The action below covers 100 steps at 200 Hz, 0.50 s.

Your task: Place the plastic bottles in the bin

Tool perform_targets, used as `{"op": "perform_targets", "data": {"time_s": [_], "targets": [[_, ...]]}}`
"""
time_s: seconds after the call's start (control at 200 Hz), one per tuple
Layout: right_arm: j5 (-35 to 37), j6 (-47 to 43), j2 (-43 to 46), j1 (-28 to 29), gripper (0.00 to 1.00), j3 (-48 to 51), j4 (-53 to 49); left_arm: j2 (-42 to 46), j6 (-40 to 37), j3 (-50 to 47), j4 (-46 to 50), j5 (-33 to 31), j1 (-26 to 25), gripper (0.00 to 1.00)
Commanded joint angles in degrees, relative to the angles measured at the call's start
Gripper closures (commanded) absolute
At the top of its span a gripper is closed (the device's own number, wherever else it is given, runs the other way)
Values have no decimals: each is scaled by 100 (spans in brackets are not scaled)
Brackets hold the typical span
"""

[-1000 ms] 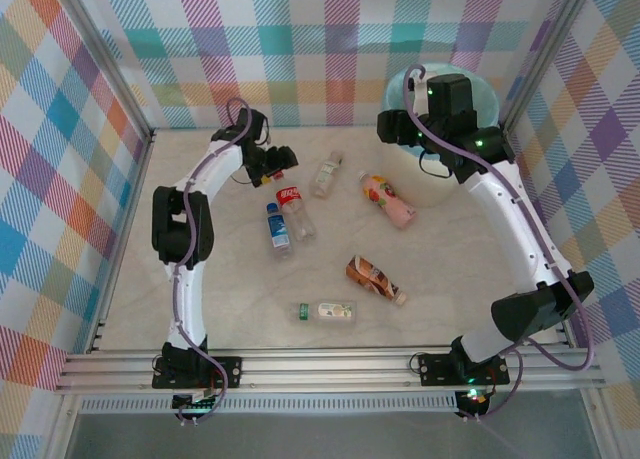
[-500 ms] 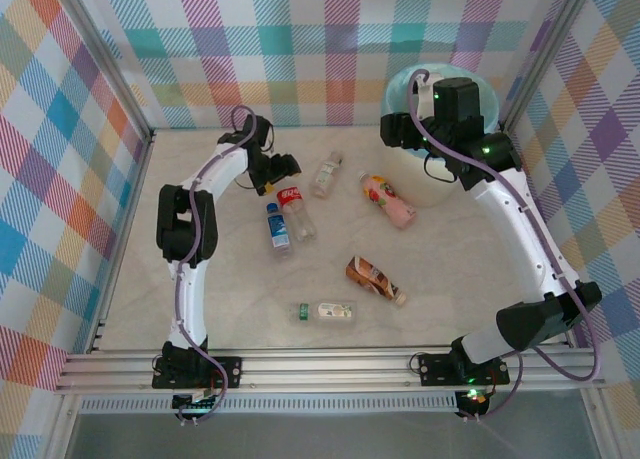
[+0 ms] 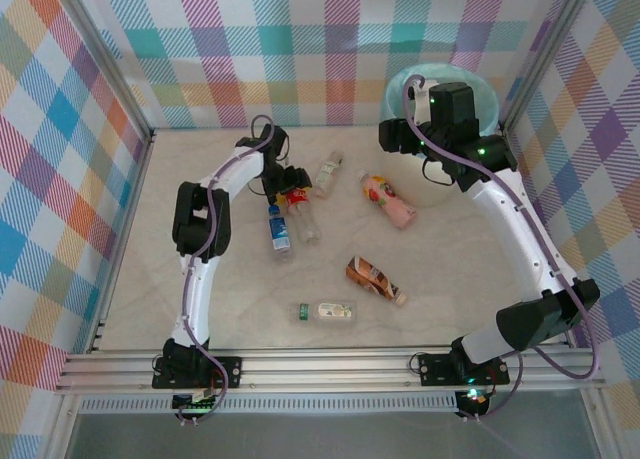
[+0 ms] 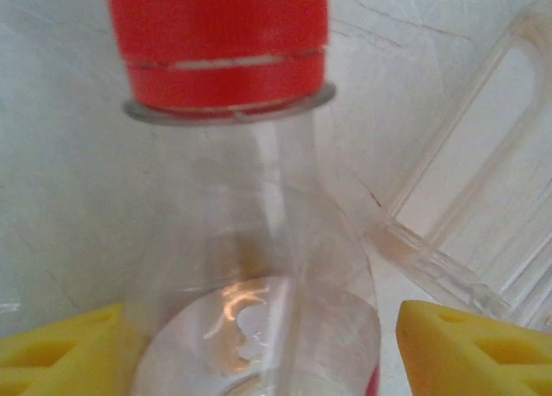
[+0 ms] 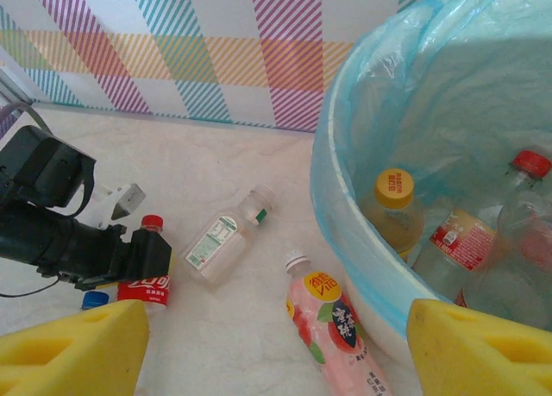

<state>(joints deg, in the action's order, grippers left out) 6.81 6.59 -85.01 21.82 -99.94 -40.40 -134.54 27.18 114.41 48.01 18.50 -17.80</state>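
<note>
My left jaws stand open on either side of a clear bottle (image 4: 250,267) with a red cap (image 4: 220,42). One yellow pad (image 4: 60,344) sits against the bottle's shoulder. The other shows a sliver of gap, so nothing is gripped yet. This bottle lies on the table (image 3: 450,279), towards the back and left of centre.

My right jaws are wide open and empty, hanging beside the rim of the bin (image 5: 332,180) in the far right corner. Several bottles lie inside it, among them a yellow-cap bottle (image 5: 392,210).

Five more are loose on the table. A blue-label bottle (image 3: 278,229) is just beside the clear bottle and a back bottle (image 3: 326,172) lies behind it. A pink bottle (image 3: 390,201) is near the bin, with a brown bottle (image 3: 375,277) and a front bottle (image 3: 326,311) closer to me.

I judge the step in hand to be picking up the clear bottle. Next, the left jaws need to clamp squarely on its smooth round body, lift it clear of the blue-label bottle and carry it to the right jaws near the bin. The right arm should wait by the rim, so the arms can meet to hand the bottle over.
</note>
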Motion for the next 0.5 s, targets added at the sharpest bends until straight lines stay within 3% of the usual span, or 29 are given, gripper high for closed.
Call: {"op": "perform_targets", "data": {"time_s": [0.0, 0.365, 0.495], "targets": [[18, -92, 143, -16, 21, 19, 94, -49, -103, 176, 204, 92, -48, 30], [4, -81, 274, -12, 22, -50, 115, 394, -75, 304, 25, 39, 4, 52], [-2, -71, 344, -11, 22, -87, 127, 640, -81, 285, -6, 4, 56, 54]]}}
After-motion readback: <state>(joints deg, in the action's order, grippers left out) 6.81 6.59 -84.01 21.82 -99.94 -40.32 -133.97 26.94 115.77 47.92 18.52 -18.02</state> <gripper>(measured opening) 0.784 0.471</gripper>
